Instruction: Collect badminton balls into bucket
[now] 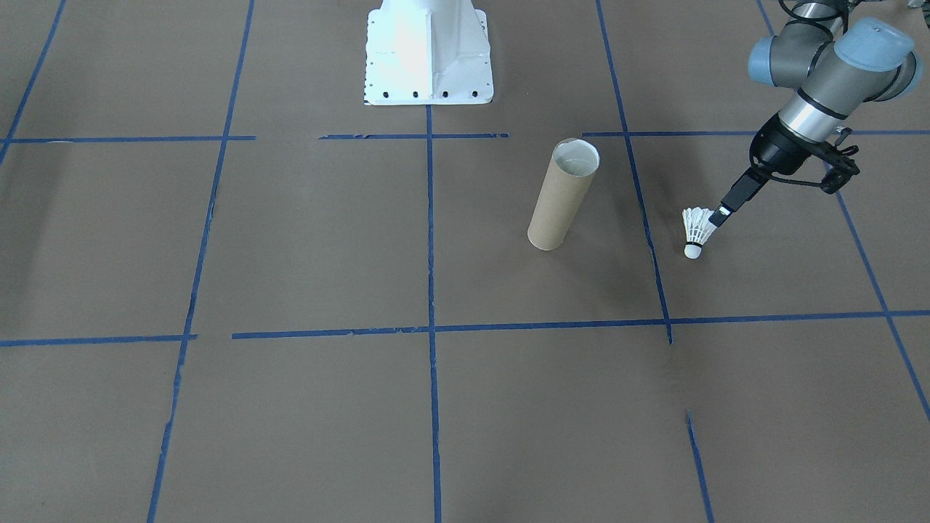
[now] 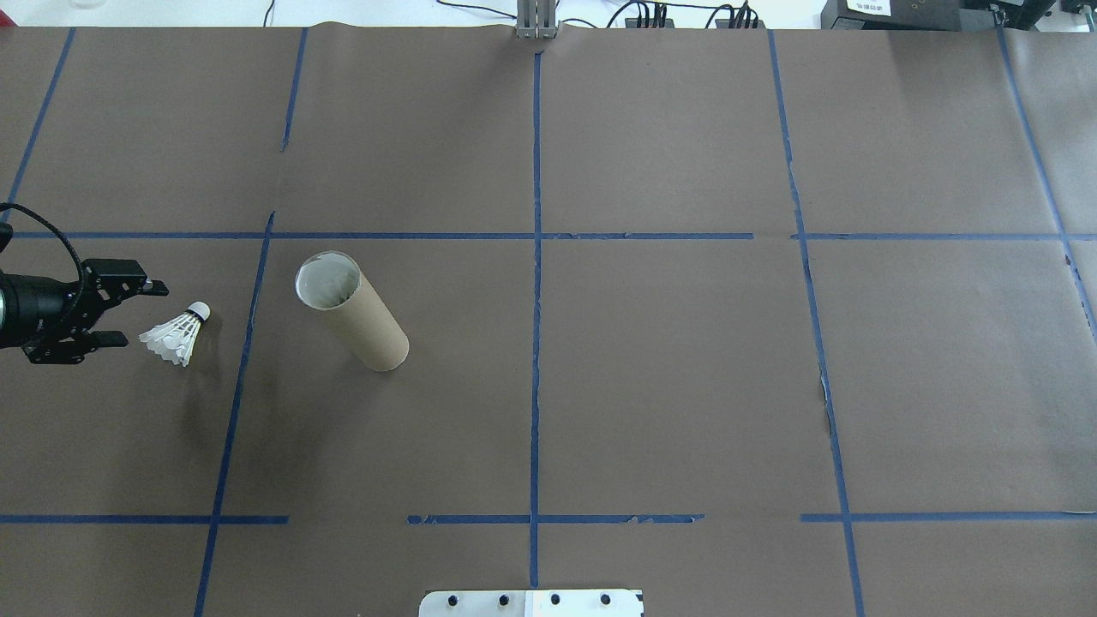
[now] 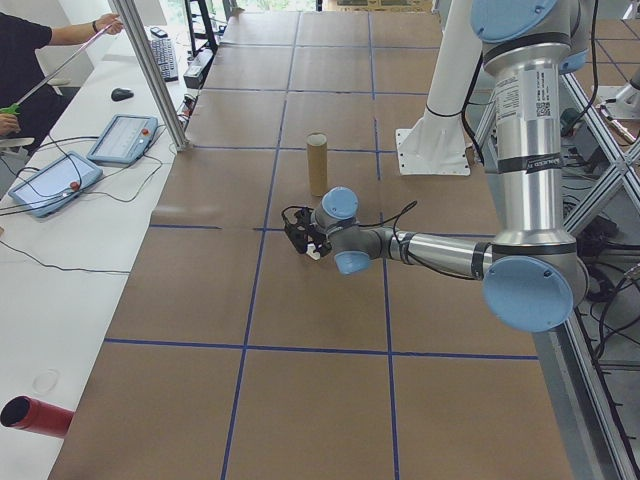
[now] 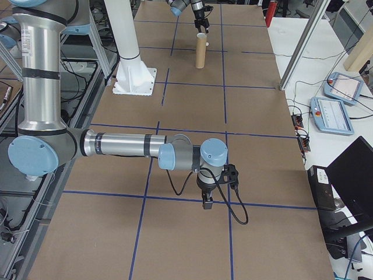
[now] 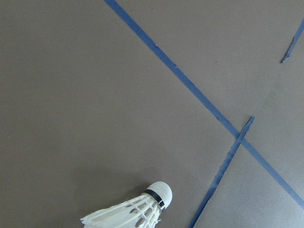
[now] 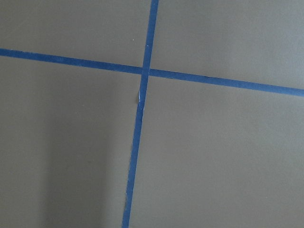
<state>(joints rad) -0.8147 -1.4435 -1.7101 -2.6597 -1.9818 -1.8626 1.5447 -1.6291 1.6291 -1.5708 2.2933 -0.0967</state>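
left claw (image 2: 128,313) open beside shuttlecock (image 2: 176,336) | cork tip toward tube (image 2: 351,311)

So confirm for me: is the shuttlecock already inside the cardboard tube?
No, the shuttlecock is outside the cardboard tube, beside the left gripper.

Brown paper covered the table (image 2: 668,386), marked into squares by blue tape lines (image 2: 536,343). Beside it, on a white side bench (image 3: 60,250), lay two tablets (image 3: 122,138), a keyboard (image 3: 164,58) and a mouse (image 3: 121,94). A red cylinder (image 3: 35,415) lay near its front edge. A person (image 3: 25,60) sat at its far end.
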